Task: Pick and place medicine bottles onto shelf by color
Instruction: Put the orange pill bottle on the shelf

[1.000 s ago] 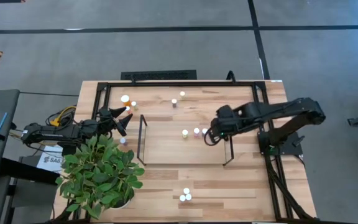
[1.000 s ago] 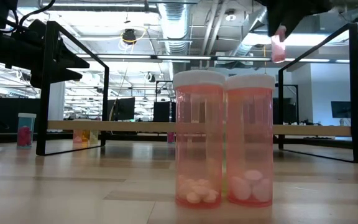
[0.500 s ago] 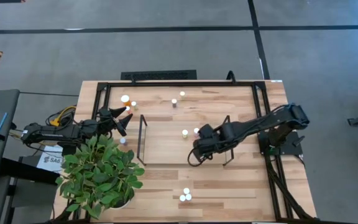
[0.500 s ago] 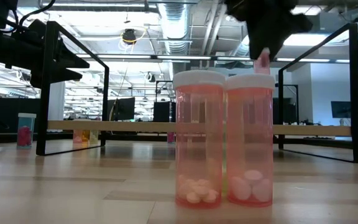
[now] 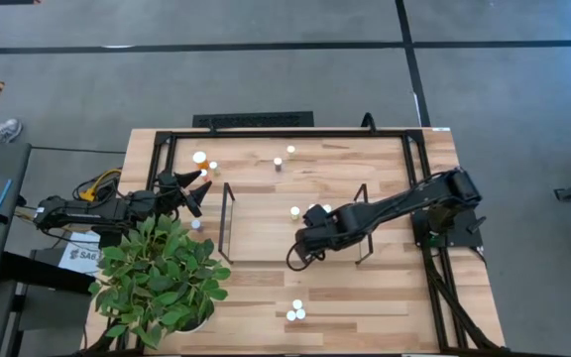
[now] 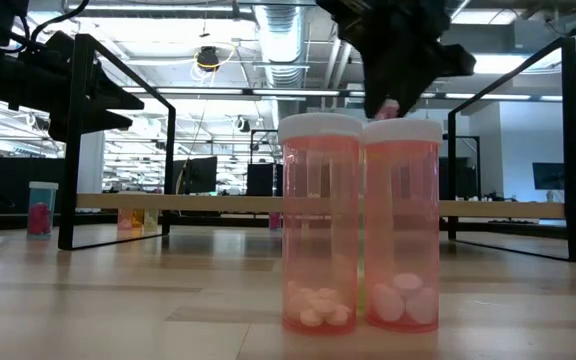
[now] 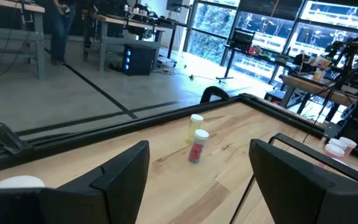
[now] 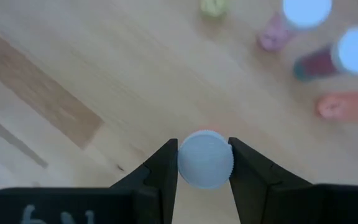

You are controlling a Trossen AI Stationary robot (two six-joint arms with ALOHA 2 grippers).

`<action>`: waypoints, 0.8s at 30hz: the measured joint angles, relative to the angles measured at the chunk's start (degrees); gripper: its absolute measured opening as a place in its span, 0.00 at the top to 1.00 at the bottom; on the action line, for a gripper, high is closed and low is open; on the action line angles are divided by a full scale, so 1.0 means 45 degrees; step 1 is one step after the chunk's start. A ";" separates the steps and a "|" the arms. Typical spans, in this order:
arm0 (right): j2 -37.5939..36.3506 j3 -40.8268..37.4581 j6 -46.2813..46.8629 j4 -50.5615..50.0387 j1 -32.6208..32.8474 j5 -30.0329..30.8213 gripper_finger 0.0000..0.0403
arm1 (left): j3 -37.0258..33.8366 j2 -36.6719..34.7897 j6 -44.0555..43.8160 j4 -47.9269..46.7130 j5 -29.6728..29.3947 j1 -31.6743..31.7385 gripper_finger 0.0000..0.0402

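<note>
My right gripper (image 5: 299, 248) hangs over the light-wood shelf (image 5: 266, 243), which lies between two black wire ends. It is shut on a small pink bottle with a white cap (image 8: 205, 159); a bit of the body (image 6: 388, 108) shows in the low view. Four white-capped bottles (image 5: 294, 211) (image 5: 313, 209) stand upright on the shelf beside it. Other bottles stand on the table at the far left (image 5: 199, 157), far middle (image 5: 278, 162) and near edge (image 5: 295, 311). My left gripper (image 5: 194, 188) waits open at the table's left. My right gripper pinches the bottle's white cap (image 8: 185, 163) between its two fingers (image 8: 164, 167), one on each opposite side of the rim. The fingers come from above, pointing steeply down. The bottle hangs upright below them, lifted clear of the shelf.
A potted green plant (image 5: 162, 278) stands at the table's near left corner. A larger black frame (image 5: 285, 133) runs around the table. Two pink bottles (image 6: 320, 230) (image 6: 403, 230) stand close before the low camera. Bare wood lies on the shelf's left half.
My right gripper has moved toward the table's left and near edges and has come down over the shelf, carrying the pink bottle with it, still shut on the cap. The bottle stays upright and clear of the wood.
</note>
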 joint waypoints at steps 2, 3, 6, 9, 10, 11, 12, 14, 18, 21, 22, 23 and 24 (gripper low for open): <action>-0.0036 0.0005 -0.0005 0.0302 -0.0070 0.0406 0.66 | 0.0004 0.0000 0.0000 0.0001 0.0000 0.0004 0.34; -0.0031 0.0005 -0.0005 0.0368 -0.0120 0.0517 0.66 | 0.0003 0.0000 0.0001 -0.0002 0.0000 0.0002 0.34; 0.0193 0.0005 -0.0188 0.0702 -0.0344 0.0561 0.66 | 0.0001 0.0000 0.0000 -0.0002 0.0000 0.0002 0.34; 0.0307 -0.0015 -0.0428 0.0779 -0.0499 0.0547 0.66 | -0.0001 0.0000 0.0000 -0.0004 0.0000 -0.0001 0.34; 0.0392 0.0019 -0.0435 0.0872 -0.0547 0.0553 0.66 | -0.0001 0.0000 0.0000 0.0001 0.0000 -0.0001 0.34; 0.0489 0.0045 -0.0424 0.1013 -0.0611 0.0554 0.66 | 0.0001 0.0000 0.0000 -0.0001 0.0004 0.0001 0.34; 0.0570 0.0003 -0.0382 0.1045 -0.0653 0.0571 0.66 | 0.0001 0.0000 0.0003 -0.0004 0.0002 -0.0001 0.34; 0.0699 -0.0023 -0.0385 0.1083 -0.0795 0.0555 0.65 | -0.0001 0.0005 0.0000 -0.0002 0.0000 -0.0001 0.34; 0.0926 -0.0005 -0.0641 0.1291 -0.1079 0.0294 0.63 | 0.0002 0.0005 0.0002 -0.0001 0.0000 0.0000 0.34; 0.1088 -0.0010 -0.0667 0.1354 -0.1198 0.0258 0.61 | 0.0004 0.0005 0.0000 -0.0004 0.0000 0.0002 0.34; 0.1093 -0.0024 -0.0689 0.1395 -0.1203 0.0258 0.60 | -0.0001 0.0005 0.0000 0.0001 0.0000 0.0004 0.34; 0.1094 -0.0015 -0.0743 0.1519 -0.1214 0.0265 0.60 | 0.0001 0.0005 0.0000 -0.0002 0.0000 0.0004 0.34; 0.1091 0.0005 -0.0797 0.1642 -0.1272 0.0264 0.59 | -0.0001 0.0005 0.0000 -0.0004 0.0005 0.0003 0.34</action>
